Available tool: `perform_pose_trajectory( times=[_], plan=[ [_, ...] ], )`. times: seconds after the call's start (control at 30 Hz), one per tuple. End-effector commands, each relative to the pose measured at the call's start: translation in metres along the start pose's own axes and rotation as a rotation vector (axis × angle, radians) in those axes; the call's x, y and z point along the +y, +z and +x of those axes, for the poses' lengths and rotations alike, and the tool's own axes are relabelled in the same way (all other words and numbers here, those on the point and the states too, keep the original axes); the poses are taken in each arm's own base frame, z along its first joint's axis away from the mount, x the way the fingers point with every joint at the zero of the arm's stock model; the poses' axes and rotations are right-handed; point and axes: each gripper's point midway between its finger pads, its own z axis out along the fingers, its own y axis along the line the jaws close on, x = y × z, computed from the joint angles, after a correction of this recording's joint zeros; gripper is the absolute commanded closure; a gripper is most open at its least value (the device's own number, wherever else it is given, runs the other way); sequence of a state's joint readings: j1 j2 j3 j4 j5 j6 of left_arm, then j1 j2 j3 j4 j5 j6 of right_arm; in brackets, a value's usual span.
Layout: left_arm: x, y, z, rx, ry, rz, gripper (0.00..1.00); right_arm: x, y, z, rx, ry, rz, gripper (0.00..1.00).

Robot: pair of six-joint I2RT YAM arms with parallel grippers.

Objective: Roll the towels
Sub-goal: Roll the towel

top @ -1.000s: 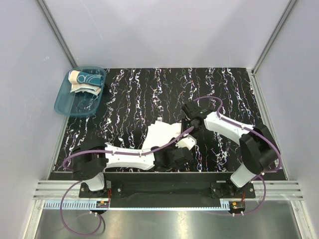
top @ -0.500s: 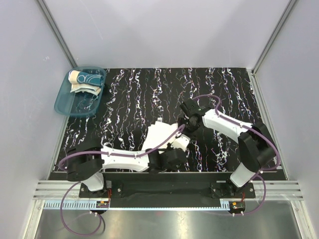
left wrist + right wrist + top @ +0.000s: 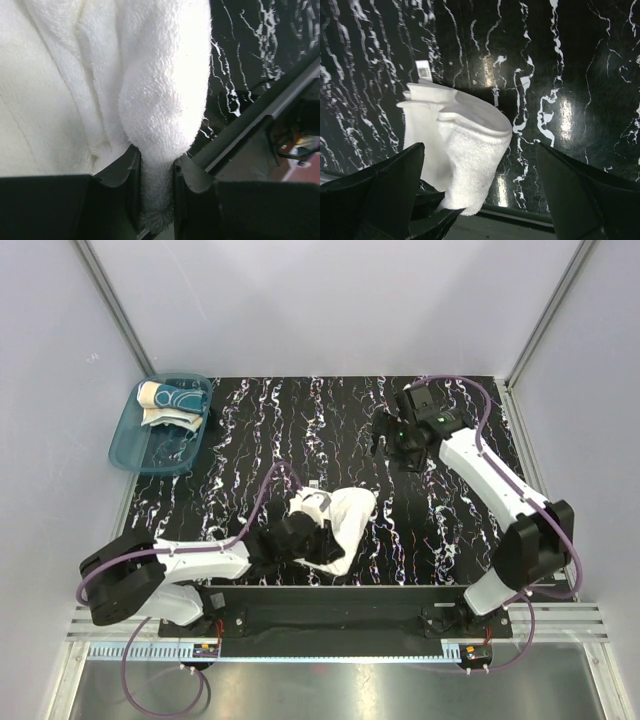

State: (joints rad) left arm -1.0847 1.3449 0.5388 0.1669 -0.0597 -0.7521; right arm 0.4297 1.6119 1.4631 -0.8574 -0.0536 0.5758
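A robotics lab test cell: plain white panel walls (image 3: 330,300) in aluminium framing (image 3: 108,300) enclose a black white-veined tabletop (image 3: 300,420).

The top external camera looks down from above and behind the arm bases and takes in the whole table (image 3: 450,530). The left wrist camera sits very close, with the white towel (image 3: 160,100) filling its view just ahead of the left gripper (image 3: 156,170). The right wrist camera looks down from higher up and sees the same towel below the right gripper (image 3: 480,147).

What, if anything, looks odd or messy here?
The white towel near the front edge of the table is a loose, lopsided curl, not a tight roll: its layers gape and its tag sticks out. The left gripper pinches one fold. Nothing is spilled or damaged.
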Motion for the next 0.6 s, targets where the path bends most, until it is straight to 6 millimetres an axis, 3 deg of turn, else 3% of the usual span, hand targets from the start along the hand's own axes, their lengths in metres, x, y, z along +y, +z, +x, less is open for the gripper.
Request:
perform_pose_trajectory(
  times=[0.0,0.13,0.37,0.47,0.57],
  plan=[
    [-0.022,-0.01,-0.002,0.023,-0.155,0.187,1.0,0.017,-0.035,-0.011,-0.095,-0.034,-0.106,0.01],
    [-0.012,-0.015,0.001,0.033,-0.272,0.218,1.0,0.026,-0.033,0.009,-0.077,-0.019,-0.233,0.01],
    [0.005,-0.024,-0.002,-0.004,-0.504,0.262,1.0,0.036,-0.007,0.061,0.01,0.01,-0.476,0.01],
    [0.01,-0.028,-0.005,-0.028,-0.612,0.296,1.0,0.038,0.001,0.076,0.03,0.021,-0.551,0.01],
    [0.021,-0.028,0.004,-0.013,-0.683,0.277,1.0,0.041,0.007,0.087,0.054,0.035,-0.605,0.0]
  ],
)
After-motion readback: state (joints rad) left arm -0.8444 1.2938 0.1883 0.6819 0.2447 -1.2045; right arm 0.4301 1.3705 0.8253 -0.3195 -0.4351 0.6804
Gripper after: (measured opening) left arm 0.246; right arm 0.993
